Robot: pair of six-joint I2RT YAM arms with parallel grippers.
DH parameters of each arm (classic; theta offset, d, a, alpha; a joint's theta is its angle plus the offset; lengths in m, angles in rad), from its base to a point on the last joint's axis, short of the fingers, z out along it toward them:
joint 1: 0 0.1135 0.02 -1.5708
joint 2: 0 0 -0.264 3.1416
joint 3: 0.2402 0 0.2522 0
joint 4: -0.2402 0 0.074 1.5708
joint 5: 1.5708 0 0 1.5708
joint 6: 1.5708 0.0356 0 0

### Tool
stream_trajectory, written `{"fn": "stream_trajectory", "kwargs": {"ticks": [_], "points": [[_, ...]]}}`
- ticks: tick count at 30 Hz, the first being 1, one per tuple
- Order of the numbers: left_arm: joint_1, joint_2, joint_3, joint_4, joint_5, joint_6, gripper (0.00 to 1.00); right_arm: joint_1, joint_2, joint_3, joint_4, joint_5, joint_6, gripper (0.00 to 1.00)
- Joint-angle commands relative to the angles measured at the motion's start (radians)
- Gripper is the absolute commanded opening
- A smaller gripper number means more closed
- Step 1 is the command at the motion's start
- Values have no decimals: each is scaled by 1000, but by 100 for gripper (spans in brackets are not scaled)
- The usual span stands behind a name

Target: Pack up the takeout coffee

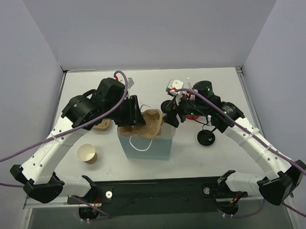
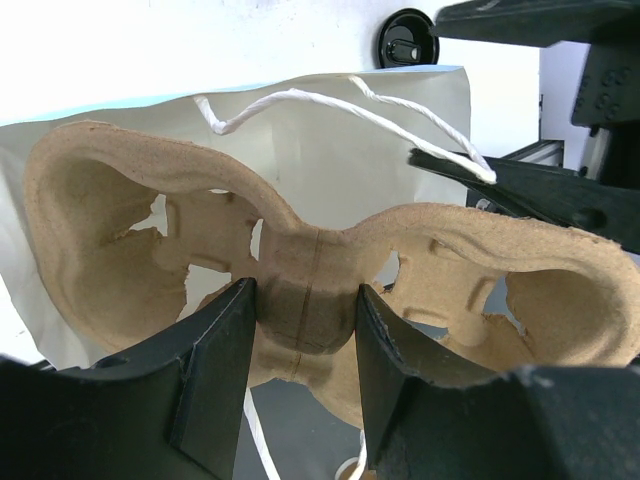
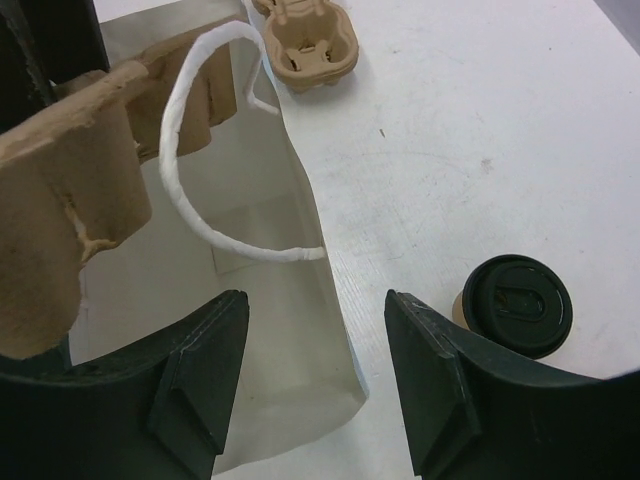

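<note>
Carrier (image 2: 310, 250) spans bag (image 1: 146, 147) mouth, we see left hand (image 2: 303, 300) clamped on it | right hand (image 3: 315, 300) spread at bag rim | takeout coffee (image 3: 515, 305) on desk (image 1: 195, 158) behind bag

White table (image 1: 152, 87), plain pale grey walls (image 1: 155, 29) on three sides, even light
</note>
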Motion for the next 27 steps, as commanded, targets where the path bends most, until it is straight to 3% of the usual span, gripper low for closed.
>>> {"fn": "stream_trajectory", "kwargs": {"ticks": [1,7,12,18,21,25,27], "points": [[-6,7,55,-30,-23,30,40,4,41,59,83,-66,-25,57],[-4,27,49,-41,-31,47,40,12,73,79,96,-62,-54,57],[-6,39,58,-50,-43,60,40,13,99,78,122,-107,-29,49],[-6,67,89,-79,-58,76,40,30,116,60,140,-105,-8,47],[-4,79,110,-97,-71,83,40,36,110,50,137,-60,-9,41],[-6,90,134,-134,-113,84,39,41,93,52,125,16,24,18],[-6,95,138,-136,-118,86,39,44,87,55,111,25,47,15]]}}
